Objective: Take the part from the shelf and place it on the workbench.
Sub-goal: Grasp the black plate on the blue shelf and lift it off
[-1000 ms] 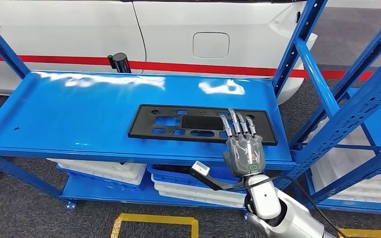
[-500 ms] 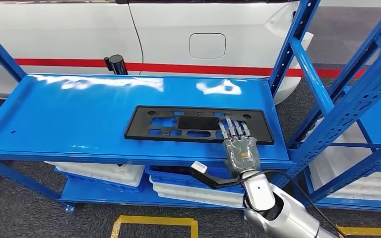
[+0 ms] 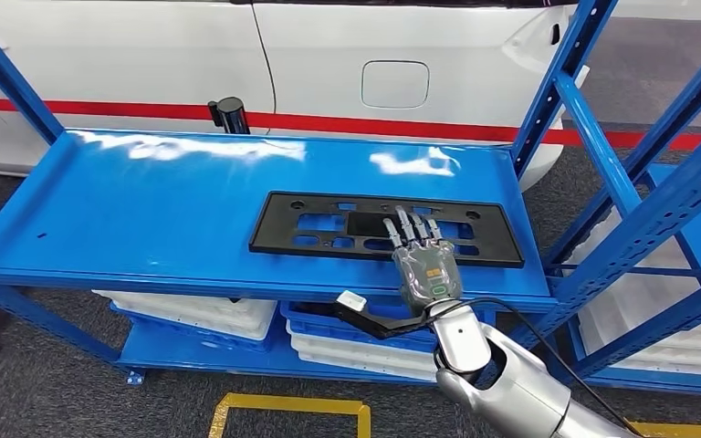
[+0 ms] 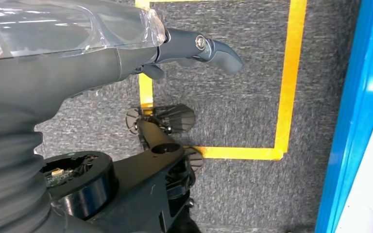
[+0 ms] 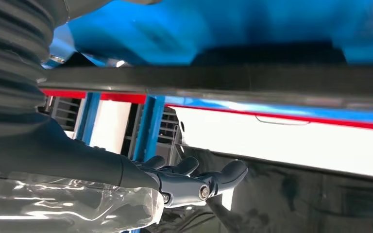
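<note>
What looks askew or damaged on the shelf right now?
Nothing stands out. The flat black perforated plastic panel lies flat and roughly square to the glossy blue metal shelf's front edge, and the right hand reaches over its near edge. No damage shows.

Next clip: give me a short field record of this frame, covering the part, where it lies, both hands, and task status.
part: flat black plate with cut-outs
location: lying flat on the blue shelf, toward its right end
right robot hand: fingers extended over the plate's near edge; grip not confirmed
left robot hand: hanging over grey floor with yellow tape, holding nothing visible
below shelf: white trays on lower level
background: white car with red stripe
status: part not yet lifted
</note>
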{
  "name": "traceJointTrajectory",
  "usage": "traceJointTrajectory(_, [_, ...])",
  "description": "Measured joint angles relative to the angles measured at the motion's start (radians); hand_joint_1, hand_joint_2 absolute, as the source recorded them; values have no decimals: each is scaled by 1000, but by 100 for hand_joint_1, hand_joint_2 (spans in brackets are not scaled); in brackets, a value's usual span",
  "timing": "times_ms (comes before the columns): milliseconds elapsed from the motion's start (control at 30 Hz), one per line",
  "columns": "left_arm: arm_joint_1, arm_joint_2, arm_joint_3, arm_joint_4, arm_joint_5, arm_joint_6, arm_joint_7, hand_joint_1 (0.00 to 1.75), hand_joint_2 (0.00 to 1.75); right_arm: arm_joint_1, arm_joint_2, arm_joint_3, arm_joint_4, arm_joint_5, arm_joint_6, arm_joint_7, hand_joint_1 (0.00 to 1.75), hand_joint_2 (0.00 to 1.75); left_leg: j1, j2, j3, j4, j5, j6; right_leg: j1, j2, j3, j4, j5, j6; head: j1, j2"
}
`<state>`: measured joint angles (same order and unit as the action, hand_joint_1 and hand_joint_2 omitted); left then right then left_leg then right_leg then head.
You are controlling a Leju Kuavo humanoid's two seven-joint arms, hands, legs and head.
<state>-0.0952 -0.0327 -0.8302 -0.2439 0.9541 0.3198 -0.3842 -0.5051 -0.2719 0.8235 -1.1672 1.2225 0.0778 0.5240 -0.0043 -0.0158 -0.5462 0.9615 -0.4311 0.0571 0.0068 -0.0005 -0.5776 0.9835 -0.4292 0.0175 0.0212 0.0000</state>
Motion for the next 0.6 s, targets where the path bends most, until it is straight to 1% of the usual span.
traceJointTrajectory(33, [0,0,-2,0,0,-1,0,0,175,-8,4,3,5,-1,-5,-1,0,175,0,0,-2,0,0,-4,3,-1,6,-16,0,-1,0,0])
traceJointTrajectory(67, [-1,0,-3,0,0,-1,1,0,175,-14,8,5,11,-3,-9,-1,0,175,0,1,-4,0,0,-8,4,-1,5,-19,1,-1,0,0])
traceJointTrajectory(100, [-1,0,-4,0,0,-1,1,0,175,-19,12,7,16,-5,-13,-2,0,175,2,1,-6,1,-2,-13,1,-2,5,-23,4,-3,0,0])
traceJointTrajectory(133, [-1,0,-6,0,0,-2,1,0,175,-24,15,10,21,-7,-17,-3,0,175,2,2,-10,9,-9,-20,-2,-3,6,-27,8,-7,0,0])
traceJointTrajectory(167, [-1,0,-8,0,-1,-2,1,0,175,-30,20,13,26,-8,-20,-5,0,175,3,2,-22,35,-26,-25,-6,-4,8,-31,11,-10,-1,0])
traceJointTrajectory(200, [-1,1,-10,0,-1,-2,1,0,175,-37,25,15,32,-10,-23,-7,0,175,4,3,-44,84,-55,-31,-11,-5,9,-35,13,-13,-2,0])
traceJointTrajectory(267, [-1,1,-13,0,-1,-2,1,0,175,-47,34,19,47,-15,-27,-12,0,175,9,4,-112,227,-118,-40,-10,-5,9,-35,13,-16,-5,0])
traceJointTrajectory(300, [-1,2,-14,0,-1,-2,1,0,175,-49,38,21,55,-18,-29,-14,0,175,11,4,-141,285,-136,-45,-10,-5,9,-34,13,-16,-5,0])
traceJointTrajectory(333, [0,2,-16,0,-1,-2,1,0,175,-51,40,24,62,-20,-30,-15,0,175,13,4,-153,306,-133,-49,-11,-5,9,-34,13,-16,-5,0])
traceJointTrajectory(367, [0,3,-18,0,0,-2,1,0,175,-53,43,27,68,-20,-31,-16,0,175,16,5,-144,282,-112,-53,-11,-4,10,-34,12,-15,-5,0])
traceJointTrajectory(400, [0,4,-19,0,0,-2,1,0,175,-57,46,29,74,-21,-31,-16,0,175,18,6,-116,220,-77,-56,-12,-4,10,-33,11,-14,-6,0])
traceJointTrajectory(433, [0,5,-20,0,0,-2,1,0,175,-61,48,32,79,-22,-32,-16,0,175,21,7,-79,140,-41,-58,-12,-3,11,-31,10,-11,-6,0])
traceJointTrajectory(467, [-2,5,-21,0,0,-2,1,0,175,-66,50,34,83,-24,-33,-16,0,175,21,7,-45,70,-15,-56,-10,-2,10,-28,7,-7,-6,0])
traceJointTrajectory(500, [-2,6,-21,0,0,-2,1,0,175,-69,52,35,87,-25,-34,-17,0,175,21,6,-24,25,1,-51,-8,-1,9,-25,6,-3,-5,0])
traceJointTrajectory(533, [-2,6,-22,0,0,-2,2,0,175,-72,53,37,91,-27,-34,-17,0,175,19,5,-14,4,5,-45,-6,-1,8,-23,5,2,-4,0])
traceJointTrajectory(567, [-1,6,-23,0,0,-2,2,0,175,-74,53,39,95,-28,-35,-17,0,175,16,4,-13,2,5,-37,-5,0,7,-23,5,6,-3,0])
traceJointTrajectory(600, [0,6,-25,0,0,-2,2,0,175,-74,54,41,99,-28,-35,-17,0,175,17,4,-13,0,8,-29,-6,0,7,-23,4,11,-2,0])
